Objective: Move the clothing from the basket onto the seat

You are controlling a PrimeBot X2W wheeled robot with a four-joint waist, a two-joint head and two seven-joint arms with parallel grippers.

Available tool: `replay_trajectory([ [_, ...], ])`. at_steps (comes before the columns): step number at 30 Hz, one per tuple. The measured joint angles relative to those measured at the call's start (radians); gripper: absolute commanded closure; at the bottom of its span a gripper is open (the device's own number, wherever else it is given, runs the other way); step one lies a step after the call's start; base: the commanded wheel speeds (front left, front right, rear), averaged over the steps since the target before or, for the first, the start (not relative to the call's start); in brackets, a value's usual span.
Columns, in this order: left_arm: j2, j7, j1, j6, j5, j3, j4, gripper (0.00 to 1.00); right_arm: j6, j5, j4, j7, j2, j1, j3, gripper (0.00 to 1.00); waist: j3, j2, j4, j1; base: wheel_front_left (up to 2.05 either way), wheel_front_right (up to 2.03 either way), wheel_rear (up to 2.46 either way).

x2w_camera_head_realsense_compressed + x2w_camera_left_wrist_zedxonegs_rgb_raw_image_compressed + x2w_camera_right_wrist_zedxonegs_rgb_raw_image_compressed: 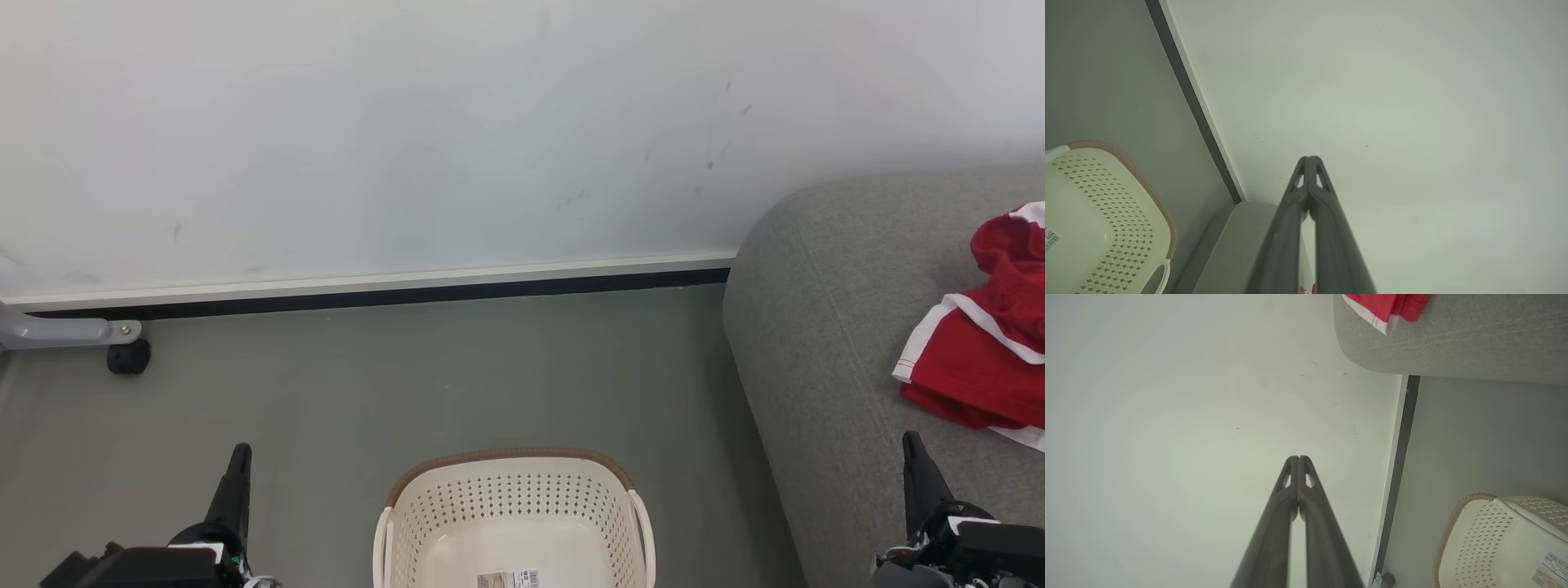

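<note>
Clothing, soft red fabric with white trim (988, 359), lies on grey upholstered sofa seat (824, 343), right of cream perforated plastic basket (514, 490). Barcode sticker (508, 579) on basket floor, print illegible. Left jaws and right jaws closed, empty.

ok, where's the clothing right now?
Head view, far right: the clothing lies heaped on the seat, just above the right gripper and apart from the basket.

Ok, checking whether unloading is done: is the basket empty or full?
Empty where visible: the basket shows a bare bottom with a label; clothing lies on the seat. Near end cropped.
</note>
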Motion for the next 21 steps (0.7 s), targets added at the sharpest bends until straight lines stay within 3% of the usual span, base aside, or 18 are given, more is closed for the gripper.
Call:
replay_trajectory([
  [21, 0.000, 0.000, 0.000, 0.000, 0.000, 0.000, 0.000, 1.00, 0.000, 0.000, 0.000, 0.000, 0.000, 0.000, 0.000, 1.00, 0.000, 0.0000, 0.000, 0.0000, 0.00, 0.00, 0.00],
])
